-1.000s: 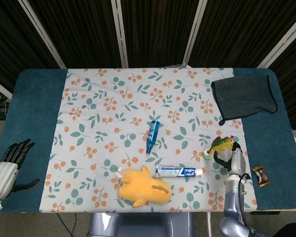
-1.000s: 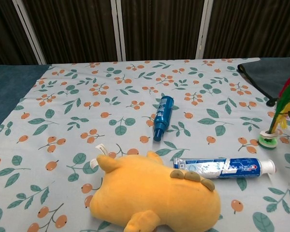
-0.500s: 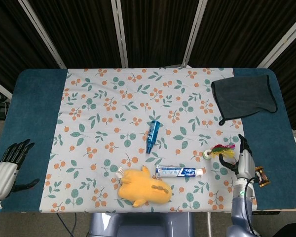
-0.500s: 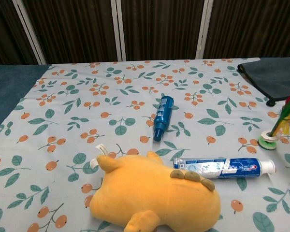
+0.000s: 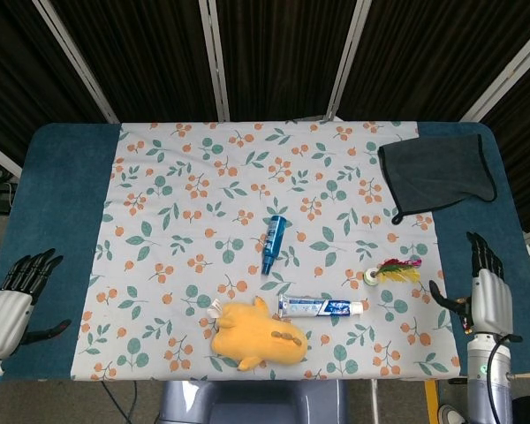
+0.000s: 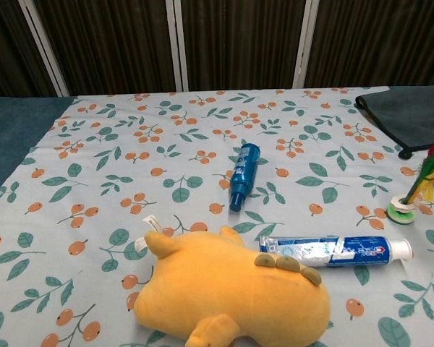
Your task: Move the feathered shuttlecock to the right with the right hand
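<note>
Multicoloured feathered shuttlecock (image 5: pixel 394 268) stands on round base.

A tablecloth (image 5: pixel 185 177) with orange berries and green leaves covers the middle of a dark blue table (image 5: pixel 62 203). A blue tube (image 5: pixel 273 244) lies near the centre of the cloth. A toothpaste tube (image 5: pixel 321 306) lies closer to the front edge, and a yellow plush toy (image 5: pixel 258 335) lies just beside it at the front edge. A dark grey cloth (image 5: pixel 439 175) rests at the far right corner. A small brown wrapped candy (image 5: pixel 463 312) lies near the right edge, partly hidden.
</note>
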Available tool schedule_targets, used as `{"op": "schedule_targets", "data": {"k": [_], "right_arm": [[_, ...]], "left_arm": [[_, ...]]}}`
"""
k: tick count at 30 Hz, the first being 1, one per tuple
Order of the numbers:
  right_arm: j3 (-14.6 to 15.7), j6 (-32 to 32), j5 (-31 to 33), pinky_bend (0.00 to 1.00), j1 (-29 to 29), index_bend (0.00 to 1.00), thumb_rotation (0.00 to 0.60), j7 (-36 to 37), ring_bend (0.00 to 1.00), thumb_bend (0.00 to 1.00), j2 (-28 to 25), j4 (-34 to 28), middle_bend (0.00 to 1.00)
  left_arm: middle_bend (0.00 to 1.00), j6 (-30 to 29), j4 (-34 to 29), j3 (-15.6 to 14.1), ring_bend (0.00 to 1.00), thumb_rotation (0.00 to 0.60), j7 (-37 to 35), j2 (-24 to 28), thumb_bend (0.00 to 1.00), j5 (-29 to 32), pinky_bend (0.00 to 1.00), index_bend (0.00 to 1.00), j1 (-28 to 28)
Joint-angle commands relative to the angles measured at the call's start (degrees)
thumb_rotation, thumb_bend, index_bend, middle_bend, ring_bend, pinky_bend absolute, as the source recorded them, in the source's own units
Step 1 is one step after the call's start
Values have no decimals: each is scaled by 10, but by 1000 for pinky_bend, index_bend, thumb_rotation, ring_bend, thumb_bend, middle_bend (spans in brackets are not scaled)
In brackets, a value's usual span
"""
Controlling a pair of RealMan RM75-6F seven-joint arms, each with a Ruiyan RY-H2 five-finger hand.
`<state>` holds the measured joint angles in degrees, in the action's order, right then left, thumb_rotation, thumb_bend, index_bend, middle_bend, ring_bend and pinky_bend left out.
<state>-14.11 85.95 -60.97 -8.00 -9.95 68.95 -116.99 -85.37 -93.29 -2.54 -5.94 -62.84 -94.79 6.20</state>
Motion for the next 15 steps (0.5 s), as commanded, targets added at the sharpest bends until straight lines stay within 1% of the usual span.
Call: {"op": "schedule_targets", "data": {"k": [1, 4, 7, 9, 11, 15], "right_arm": [[58, 19, -137, 0, 27, 0, 600, -1, 0, 170, -50, 56, 0], [85, 39, -212, 0, 38, 0, 600, 1, 0, 163, -62, 102, 0], [113, 52, -273, 0, 48, 0, 600, 10, 0, 155, -71, 137, 0], [131, 64, -316, 0, 53, 0, 600, 3, 0, 153, -72, 171, 0], [139, 69, -337, 0, 55, 0, 600, 1, 0, 153, -69, 191, 0], [144, 67, -349, 0, 55, 0, 600, 2, 0, 153, -60, 208, 0]], "left_arm": [[0, -3, 5, 0, 0, 599, 5, -2, 180, -4, 0, 0, 0], [0, -1, 8, -2, 0, 599, 13, -3, 179, -7, 0, 0, 0], [0, 1, 10, -3, 0, 597, 23, -3, 180, -10, 0, 0, 2], [0, -1, 11, -3, 0, 597, 28, -4, 178, -12, 0, 0, 2], [0, -2, 11, -3, 0, 596, 30, -4, 178, -12, 0, 0, 2], [0, -3, 14, -2, 0, 599, 32, -5, 179, -13, 0, 0, 1]]}}
